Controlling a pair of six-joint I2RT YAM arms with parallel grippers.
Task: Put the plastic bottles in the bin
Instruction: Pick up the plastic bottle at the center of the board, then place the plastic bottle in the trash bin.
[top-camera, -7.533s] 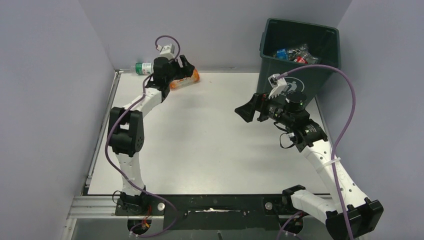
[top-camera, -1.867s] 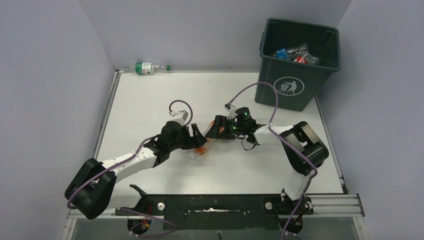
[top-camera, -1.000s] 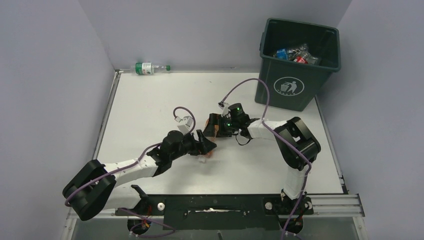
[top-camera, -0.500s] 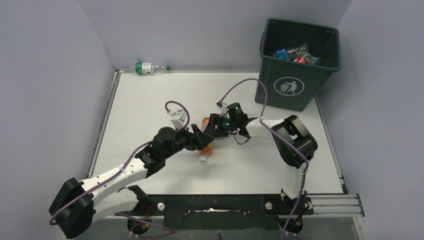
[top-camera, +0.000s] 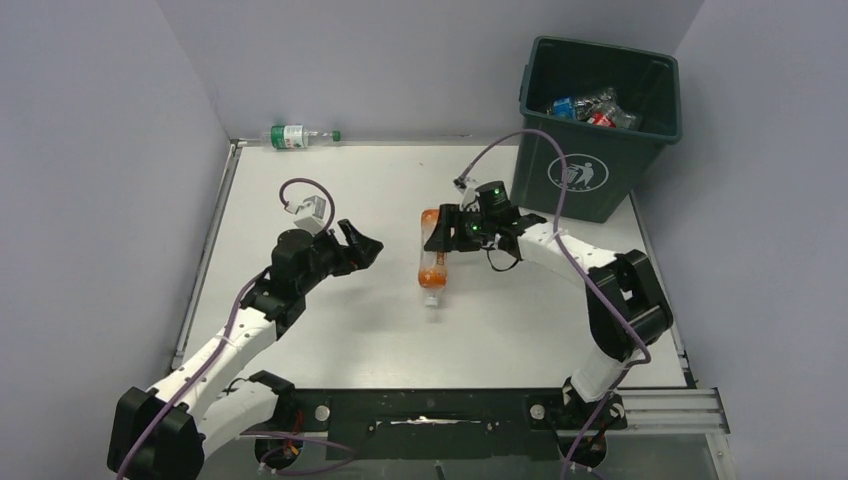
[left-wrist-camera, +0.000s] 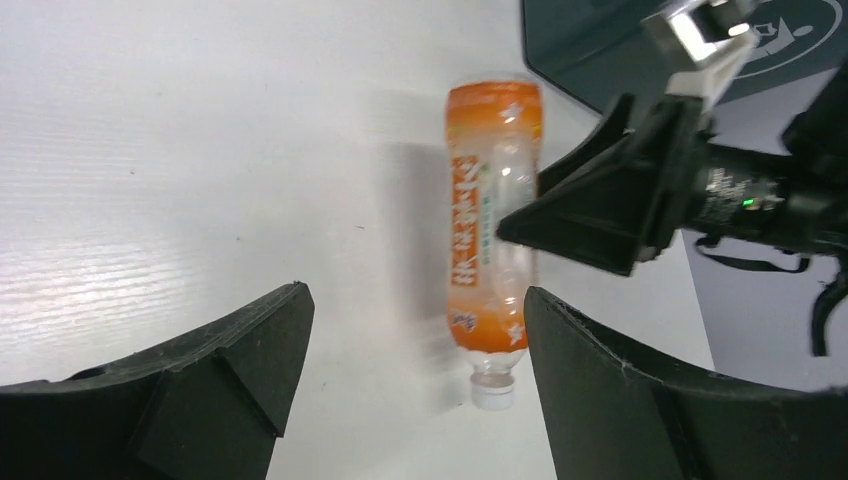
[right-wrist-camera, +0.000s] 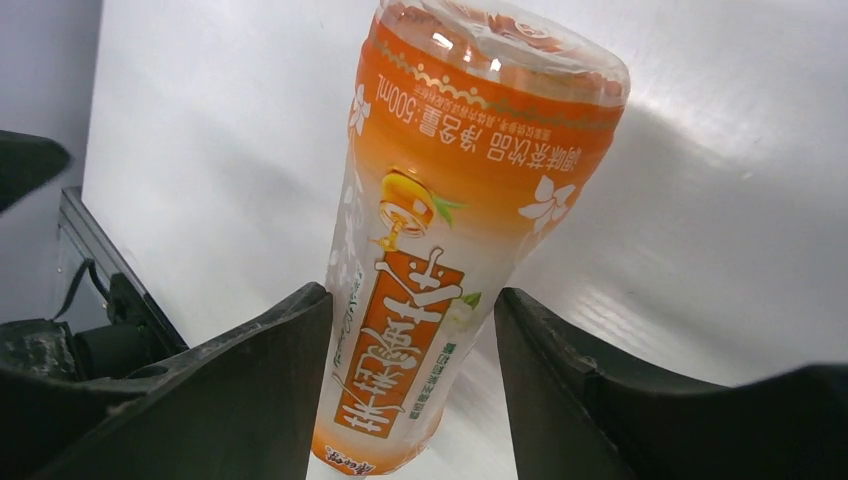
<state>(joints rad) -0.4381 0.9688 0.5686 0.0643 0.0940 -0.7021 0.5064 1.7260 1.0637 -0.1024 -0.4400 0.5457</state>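
Observation:
An orange plastic bottle (top-camera: 430, 262) with a white cap is held in the air above mid-table, its cap toward the near edge. My right gripper (top-camera: 437, 228) is shut on its upper body, and in the right wrist view the orange bottle (right-wrist-camera: 450, 230) fills the gap between the right gripper's (right-wrist-camera: 410, 295) fingers. My left gripper (top-camera: 362, 243) stands open and empty to the left, apart from the bottle. Its wrist view shows the left gripper (left-wrist-camera: 415, 295) wide apart, with the orange bottle (left-wrist-camera: 490, 240) beyond it casting a shadow on the table. The dark green bin (top-camera: 600, 150) stands at the back right.
A clear bottle with a green label (top-camera: 293, 136) lies against the back wall at the far left corner. Several bottles (top-camera: 590, 108) lie inside the bin. The bin's wall (left-wrist-camera: 570, 40) shows at the top right of the left wrist view.
The left gripper has let go of the orange bottle and drawn back to the left. The right gripper has closed on the bottle and carried it slightly right and back.

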